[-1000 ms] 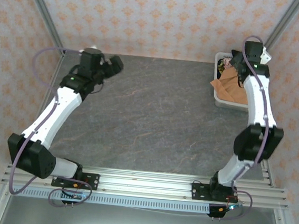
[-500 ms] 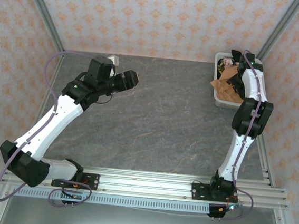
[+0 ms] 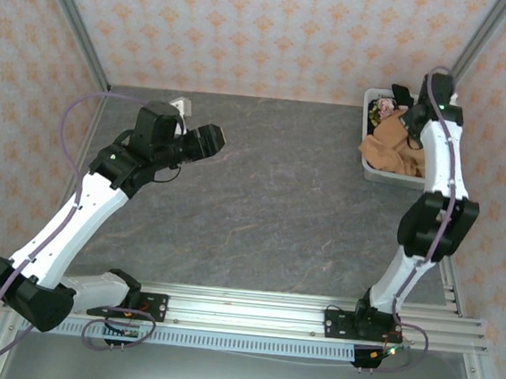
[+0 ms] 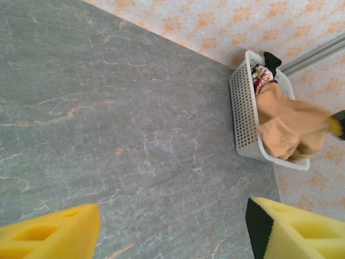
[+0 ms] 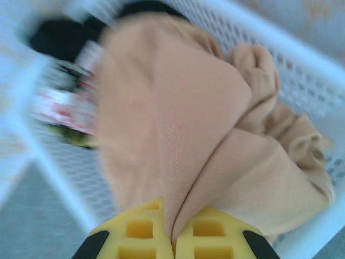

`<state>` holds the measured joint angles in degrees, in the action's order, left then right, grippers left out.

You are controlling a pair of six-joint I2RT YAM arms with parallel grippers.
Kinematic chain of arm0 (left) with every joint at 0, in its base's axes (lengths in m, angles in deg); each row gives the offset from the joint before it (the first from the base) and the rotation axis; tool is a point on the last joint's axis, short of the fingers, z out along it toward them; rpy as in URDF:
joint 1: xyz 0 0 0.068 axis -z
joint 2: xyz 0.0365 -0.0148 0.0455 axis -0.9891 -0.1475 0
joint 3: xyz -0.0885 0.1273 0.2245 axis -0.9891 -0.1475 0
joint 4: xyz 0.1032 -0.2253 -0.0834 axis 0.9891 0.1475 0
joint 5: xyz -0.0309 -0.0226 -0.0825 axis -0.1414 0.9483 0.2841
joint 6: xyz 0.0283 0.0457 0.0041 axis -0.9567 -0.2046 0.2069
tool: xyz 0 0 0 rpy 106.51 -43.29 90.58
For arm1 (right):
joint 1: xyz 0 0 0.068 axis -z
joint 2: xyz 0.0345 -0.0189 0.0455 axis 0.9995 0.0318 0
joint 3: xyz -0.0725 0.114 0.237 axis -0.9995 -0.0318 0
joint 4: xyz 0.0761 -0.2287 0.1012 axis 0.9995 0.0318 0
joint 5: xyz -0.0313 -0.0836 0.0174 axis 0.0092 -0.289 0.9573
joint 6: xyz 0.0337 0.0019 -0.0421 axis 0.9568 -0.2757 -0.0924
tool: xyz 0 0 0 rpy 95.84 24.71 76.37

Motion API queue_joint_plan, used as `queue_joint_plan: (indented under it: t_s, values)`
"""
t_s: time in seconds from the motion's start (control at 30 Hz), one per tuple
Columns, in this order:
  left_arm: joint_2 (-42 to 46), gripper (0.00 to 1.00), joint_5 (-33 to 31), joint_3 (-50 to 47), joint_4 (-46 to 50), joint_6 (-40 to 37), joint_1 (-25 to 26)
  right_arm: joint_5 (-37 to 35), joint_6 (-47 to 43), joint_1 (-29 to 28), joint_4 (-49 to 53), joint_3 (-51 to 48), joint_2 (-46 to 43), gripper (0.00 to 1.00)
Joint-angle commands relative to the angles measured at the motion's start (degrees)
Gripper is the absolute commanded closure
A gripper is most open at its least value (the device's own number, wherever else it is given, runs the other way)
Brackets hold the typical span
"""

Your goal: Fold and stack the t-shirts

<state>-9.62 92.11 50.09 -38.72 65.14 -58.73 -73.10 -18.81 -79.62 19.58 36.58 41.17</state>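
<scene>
A grey stone-patterned table (image 3: 269, 209) is enclosed by walls (image 3: 251, 28) papered in an orange floral pattern.

In the overhead view, a white slatted basket (image 3: 365, 164) is found at the far right corner of the table. An orange-tan shirt (image 3: 384, 150) is heaped in it and spills over the left rim. A black shirt (image 3: 387, 105) with a colourful print is seen at the far end of the basket. The right gripper (image 3: 411, 131) is pulling up the orange-tan shirt. The left gripper (image 3: 211, 139) is held over bare table at the far left, well apart from the basket.

In the left wrist view, the two yellow fingers (image 4: 48, 234) are seen spread wide with nothing between them, and bare table lies below. The basket with both shirts is noted at the upper right.

In the right wrist view, the yellow fingers (image 5: 210, 234) are pressed together, and a fold of the orange-tan shirt is pinched between them. The black shirt is observed behind it, blurred, inside the basket.
</scene>
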Motion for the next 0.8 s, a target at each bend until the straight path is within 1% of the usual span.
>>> queue_joint_plan:
  t_s: [0.0,0.1,0.2,0.3,0.4,0.47,0.5,0.57,0.67,0.7,0.73,0.77]
  values:
    - [0.98,0.28,-1.25,-0.84,1.5,-0.33,0.15,-2.45,-2.55,-2.35,-6.94,5.8,-9.0,1.0]
    - [0.97,0.29,-4.39,-1.0,2.31,-0.25,0.15,-1.21,-5.42,-5.65,-7.72,12.82,-11.54,1.0]
    - [0.83,0.29,-9.04,-0.26,4.24,0.01,0.14,0.63,-7.48,-9.86,-7.7,20.21,-12.67,1.0]
    - [0.71,0.29,-14.0,1.02,6.74,0.01,0.14,2.0,-8.95,-15.69,-7.56,25.2,-12.76,1.0]
    - [0.73,0.28,-18.96,2.77,9.78,-0.16,0.15,3.6,-7.62,-22.59,-5.57,26.59,-11.83,1.0]
    - [0.67,0.28,-22.05,3.93,12.12,-0.32,0.14,4.26,-5.94,-28.27,-4.77,23.18,-11.69,1.0]
    - [0.64,0.28,-22.84,4.25,12.95,-0.48,0.07,3.73,-5.51,-31.41,-4.98,19.95,-11.95,1.0]
    - [0.81,0.27,-23.84,4.48,14.28,-0.93,0.06,2.22,-3.24,-38.34,-7.9,10.1,-13.18,1.0]
    - [1.59,0.27,-24.11,3.48,15.49,-0.8,0.07,2.33,4.12,-45.79,-14.73,-6.33,-13.75,1.0]
    - [1.9,0.27,-24.23,2.96,15.77,-0.62,0.06,3.5,6.75,-47.32,-15.74,-9.75,-12.68,1.0]
    - [2.32,0.27,-24.51,2.3,16.26,-0.37,0.07,5.63,8.77,-48.92,-16.13,-12.33,-10.63,0.98]
    - [2.67,0.27,-24.52,1.36,16.53,-0.22,0.07,8.09,10.28,-50.23,-15.81,-13.83,-8.09,0.85]
